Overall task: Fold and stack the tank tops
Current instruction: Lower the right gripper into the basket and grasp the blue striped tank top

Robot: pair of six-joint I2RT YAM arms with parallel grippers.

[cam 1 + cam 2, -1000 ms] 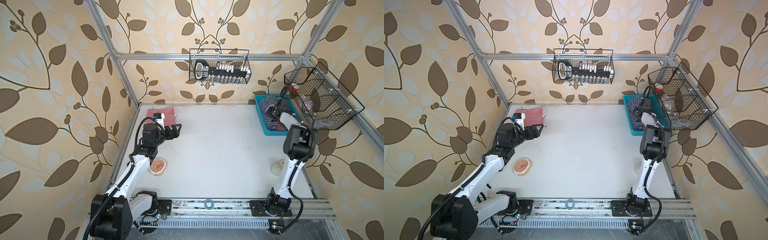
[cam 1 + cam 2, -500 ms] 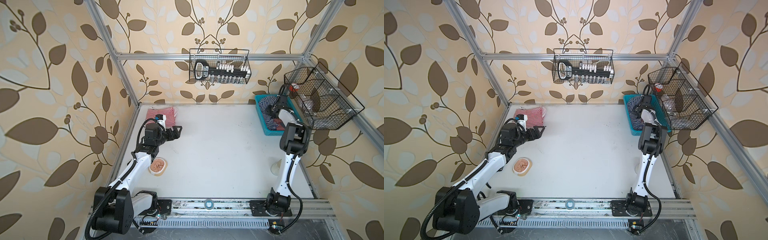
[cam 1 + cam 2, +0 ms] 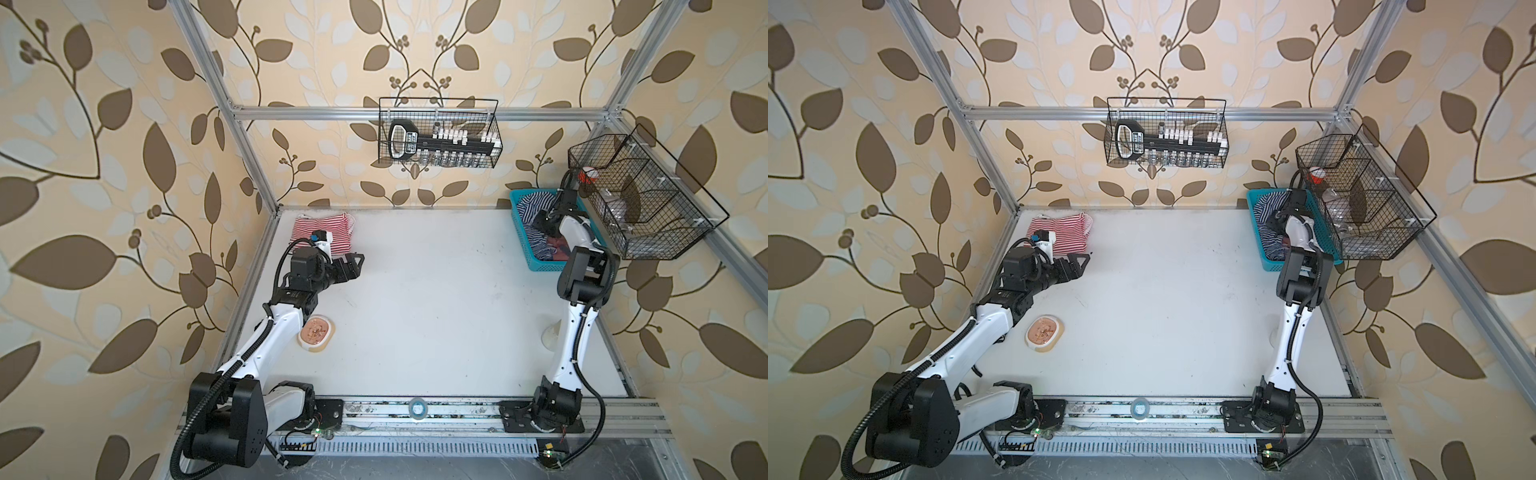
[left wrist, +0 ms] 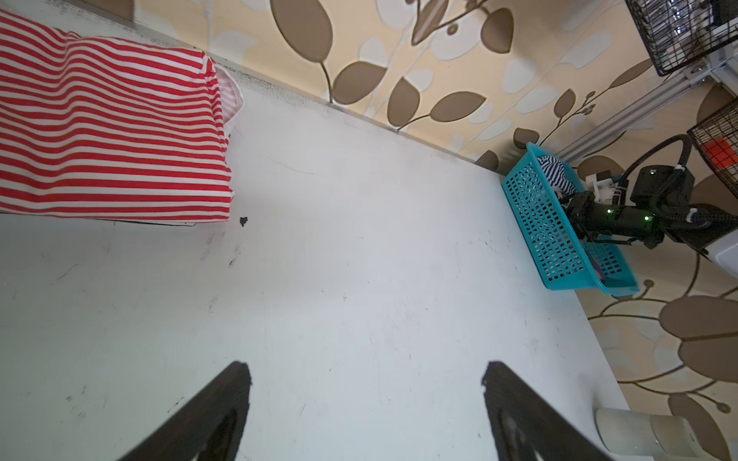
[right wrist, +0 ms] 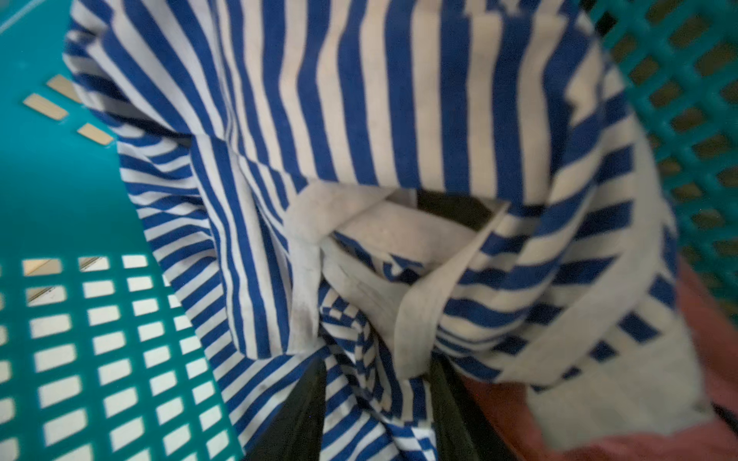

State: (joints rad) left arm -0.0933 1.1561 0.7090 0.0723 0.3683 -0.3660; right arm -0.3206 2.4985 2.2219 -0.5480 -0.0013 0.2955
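You have three cloth tank tops: one red-and-white striped top (image 3: 307, 226), far left; one navy-and-white striped top (image 5: 359, 99) and one dusty red top (image 5: 507, 419), far right. Also one teal plastic lattice basket (image 3: 524, 237), two black wire baskets (image 3: 438, 133) (image 3: 648, 199), two white-and-black robot arms (image 3: 270, 336) (image 3: 575, 332), one beige oval dish (image 3: 316, 332).

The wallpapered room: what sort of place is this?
Probably a robot test booth styled like a home: leaf wallpaper on an aluminium frame, two arms bolted to a rail, a teal basket.
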